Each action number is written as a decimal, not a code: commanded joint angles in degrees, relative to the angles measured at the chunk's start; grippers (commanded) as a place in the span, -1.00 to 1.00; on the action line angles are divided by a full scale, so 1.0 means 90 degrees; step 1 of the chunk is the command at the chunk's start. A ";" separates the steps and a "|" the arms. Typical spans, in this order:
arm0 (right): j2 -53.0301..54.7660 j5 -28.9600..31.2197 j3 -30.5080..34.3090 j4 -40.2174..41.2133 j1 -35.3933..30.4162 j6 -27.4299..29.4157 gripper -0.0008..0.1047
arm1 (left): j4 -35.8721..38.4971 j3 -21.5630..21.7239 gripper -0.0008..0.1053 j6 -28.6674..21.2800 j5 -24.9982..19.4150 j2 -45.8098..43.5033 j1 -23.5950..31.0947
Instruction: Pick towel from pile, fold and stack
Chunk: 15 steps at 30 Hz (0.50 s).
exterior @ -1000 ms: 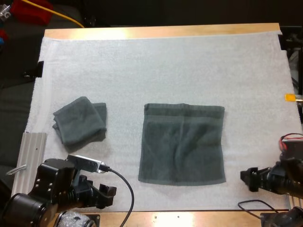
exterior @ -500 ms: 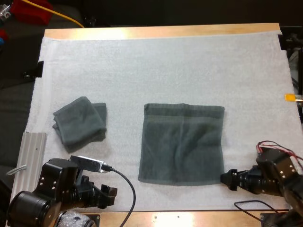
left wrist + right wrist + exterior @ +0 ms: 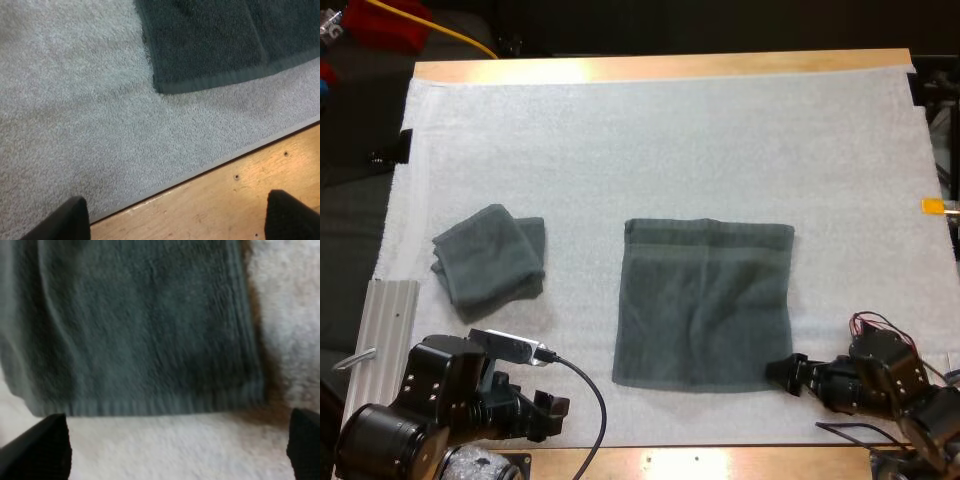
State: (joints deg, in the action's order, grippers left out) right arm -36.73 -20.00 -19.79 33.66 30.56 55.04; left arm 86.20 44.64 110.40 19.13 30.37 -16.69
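Spread towel (image 3: 705, 305) and folded towel (image 3: 488, 255) lay apart on the white mat (image 3: 660, 140). The right gripper (image 3: 780, 372), fingers wide, was at the spread towel's near corner. The left gripper (image 3: 552, 410) was also wide.

It looks like a robotics lab bench: a wooden tabletop (image 3: 660, 68) under a white mat (image 3: 670, 150), black robot arms (image 3: 415, 405) at the bottom corners, an aluminium rail (image 3: 386, 330) lower left and a loose yellow cable (image 3: 440, 28) upper left.

Two towels on the mat, high view.
Spread towel (image 3: 705, 305) lies centre-right on the mat (image 3: 660, 140); folded towel (image 3: 488, 255) left of it; right gripper (image 3: 782, 372) at its lower right corner.
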 commanded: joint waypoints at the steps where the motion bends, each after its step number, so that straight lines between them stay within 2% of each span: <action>1: 0.0018 -0.0090 0.0119 -0.0259 -0.0030 -0.0199 0.62 | -0.0052 0.0011 0.32 -0.0019 0.0045 -0.0016 -0.0036; 10: 0.0018 -0.0234 0.0683 -0.1345 -0.0030 -0.1081 0.62 | -0.0052 0.0011 0.32 -0.0019 0.0045 -0.0016 -0.0036; 15: 0.0009 -0.0234 0.0837 -0.1530 -0.0030 -0.1222 0.62 | -0.0052 0.0011 0.32 -0.0019 0.0045 -0.0016 -0.0036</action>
State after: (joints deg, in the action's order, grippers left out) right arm -36.73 -21.36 -12.50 20.20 30.56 44.35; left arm 86.20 44.64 110.40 19.13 30.37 -16.69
